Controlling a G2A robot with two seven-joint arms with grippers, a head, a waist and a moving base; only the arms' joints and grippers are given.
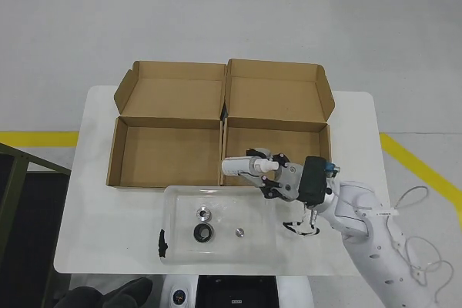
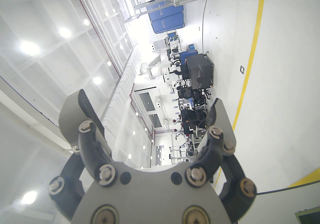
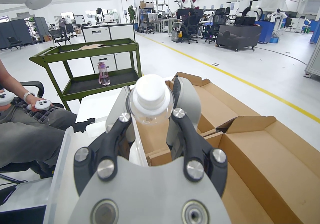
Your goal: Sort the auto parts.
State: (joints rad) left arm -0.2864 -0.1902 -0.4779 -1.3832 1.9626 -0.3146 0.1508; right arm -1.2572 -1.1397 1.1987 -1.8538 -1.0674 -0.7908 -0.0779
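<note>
My right gripper [image 1: 266, 168] [image 3: 152, 89] is shut on a white cylindrical part with a clear body [image 1: 242, 165] [image 3: 150, 99]. It holds the part lying sideways above the front wall of the right cardboard box [image 1: 292, 146] [image 3: 250, 149]. The left cardboard box [image 1: 165, 158] stands beside it with a bare floor. In the clear tray [image 1: 250, 208] near the front edge lie a metal bearing [image 1: 205, 214], a black ring [image 1: 205, 233] and a small round metal piece [image 1: 239, 231]. My left gripper [image 2: 150, 107] is open, holds nothing and points up into the room.
Both boxes have their lids folded back toward the far side of the white table [image 1: 92, 192]. A small black piece [image 1: 162, 245] sits at the tray's left end. A green cart [image 3: 87, 64] stands off the table.
</note>
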